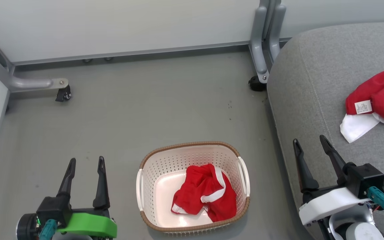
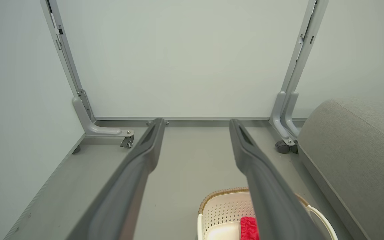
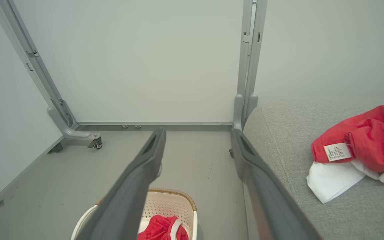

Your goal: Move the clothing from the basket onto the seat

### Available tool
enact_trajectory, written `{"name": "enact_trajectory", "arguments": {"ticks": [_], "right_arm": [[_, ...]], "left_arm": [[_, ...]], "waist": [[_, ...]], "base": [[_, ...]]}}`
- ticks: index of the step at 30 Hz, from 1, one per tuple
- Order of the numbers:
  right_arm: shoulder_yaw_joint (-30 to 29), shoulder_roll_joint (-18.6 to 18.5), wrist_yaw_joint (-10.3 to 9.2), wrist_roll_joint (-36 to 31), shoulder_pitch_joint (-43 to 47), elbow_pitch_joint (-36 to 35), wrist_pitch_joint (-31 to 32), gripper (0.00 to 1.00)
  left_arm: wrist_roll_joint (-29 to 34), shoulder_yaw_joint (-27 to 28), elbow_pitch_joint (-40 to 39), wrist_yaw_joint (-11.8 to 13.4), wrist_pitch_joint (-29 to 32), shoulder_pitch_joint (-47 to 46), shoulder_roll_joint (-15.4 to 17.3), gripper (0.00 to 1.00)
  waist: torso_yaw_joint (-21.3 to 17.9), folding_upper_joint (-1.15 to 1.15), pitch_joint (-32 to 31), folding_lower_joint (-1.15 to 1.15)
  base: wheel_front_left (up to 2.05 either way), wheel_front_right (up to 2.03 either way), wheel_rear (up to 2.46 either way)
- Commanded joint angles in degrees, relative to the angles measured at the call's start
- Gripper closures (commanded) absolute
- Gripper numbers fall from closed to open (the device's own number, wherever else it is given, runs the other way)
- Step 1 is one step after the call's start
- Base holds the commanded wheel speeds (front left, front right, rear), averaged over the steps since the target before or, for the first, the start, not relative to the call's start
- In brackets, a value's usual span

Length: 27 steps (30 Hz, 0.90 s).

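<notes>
**Grey floor (image 1: 145, 106), one garment moved, one waiting**

One red garment (image 1: 205, 193) lies crumpled in the basket (image 1: 188, 145), bunched toward the side nearer the right fingers (image 1: 332, 155), with its white trim uppermost. Nothing pins or covers it, so it looks like an easy pinch from above. The basket stands on the floor between the two pairs of fingers, apart from both.

The left fingers (image 1: 101, 183) and the right fingers are spread apart and hold nothing, their tips pointing away from the robot. That reads as a ready pose, with either arm free to dip into the basket.

A second garment (image 1: 378, 91) rests on the seat (image 1: 312, 83), beyond the right fingers' tips and off to their right. Its white tag (image 1: 363, 107) faces up and a white flap spills out toward those fingers. By that count, about half the job looks done.

The right fingers hang over the seat's near edge, with the basket to their left and the cushion under and beyond them. This probably makes the right arm the handier one for the carry.

Further out, the floor is plain and flat, with a few dark specks ahead of the basket. Pale wall panels (image 1: 128, 23) on grey metal legs (image 1: 262, 50) with castors (image 1: 63, 95) close the space beyond both pairs of fingertips and to the left of the left fingers.
</notes>
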Motion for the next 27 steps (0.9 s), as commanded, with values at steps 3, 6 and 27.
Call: {"name": "enact_trajectory", "arguments": {"ticks": [3, 6, 27], "right_arm": [[0.05, -0.15, -0.06, 0.51, 1.55, -0.46, 0.75, 0.00], [0.11, -0.14, -0.06, 0.64, 2.26, -0.75, 1.17, 0.00], [-0.27, -0.15, -0.06, 0.92, 2.53, -1.47, 2.16, 0.00]], "left_arm": [[1.08, 0.60, 0.81, -0.55, -0.03, 1.44, -0.39, 0.00], [1.52, 0.81, 1.36, -0.91, -0.03, 1.84, -0.67, 0.00], [3.46, 2.62, 4.11, -2.68, -0.04, 0.80, -1.86, 0.00]], "waist": [[0.16, 0.00, -1.59, 0.00], [0.18, 0.00, -2.03, 0.00], [0.26, 0.00, -2.08, 0.00]], "base": [[0.00, 0.00, 0.00], [0.00, 0.00, 0.00], [0.00, 0.00, 0.00]]}}
